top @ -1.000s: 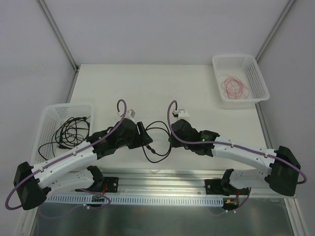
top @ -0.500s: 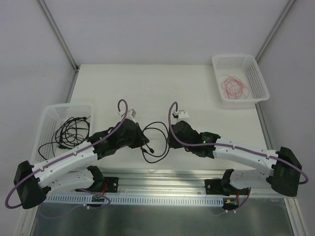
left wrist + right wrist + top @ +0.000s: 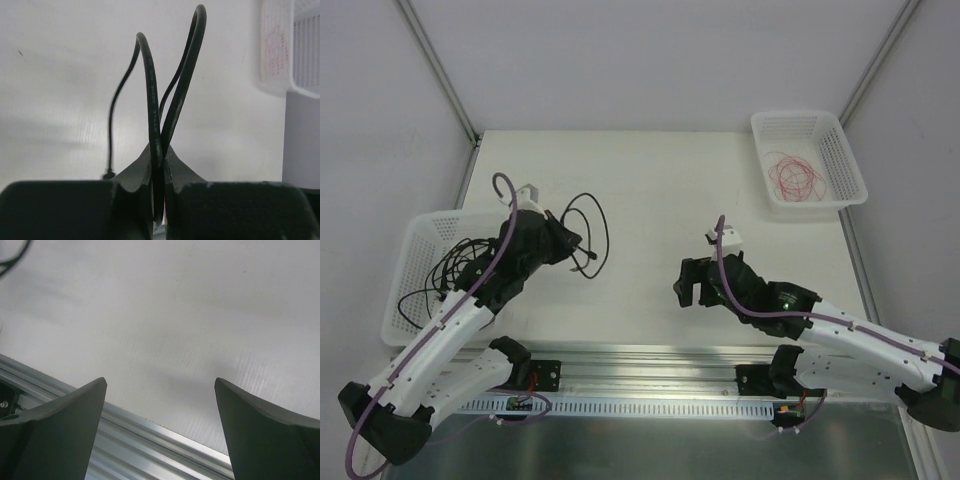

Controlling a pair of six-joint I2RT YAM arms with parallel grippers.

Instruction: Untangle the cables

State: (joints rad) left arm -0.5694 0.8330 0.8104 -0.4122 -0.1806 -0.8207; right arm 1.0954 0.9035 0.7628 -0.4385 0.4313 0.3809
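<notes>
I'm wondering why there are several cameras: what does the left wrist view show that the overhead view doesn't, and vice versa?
Left wrist only: the black cable pinched in the shut left gripper, with faint print along it. Overhead only: the open right gripper, holding nothing, and more black cables in the left basket. Both: that looped cable and the white table.

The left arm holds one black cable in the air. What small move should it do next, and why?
Probably move the left gripper over the white basket beside it and open it there. Its jaws are shut on one black cable that hangs free, more black cables lie in that basket, and the right gripper is open and empty.
</notes>
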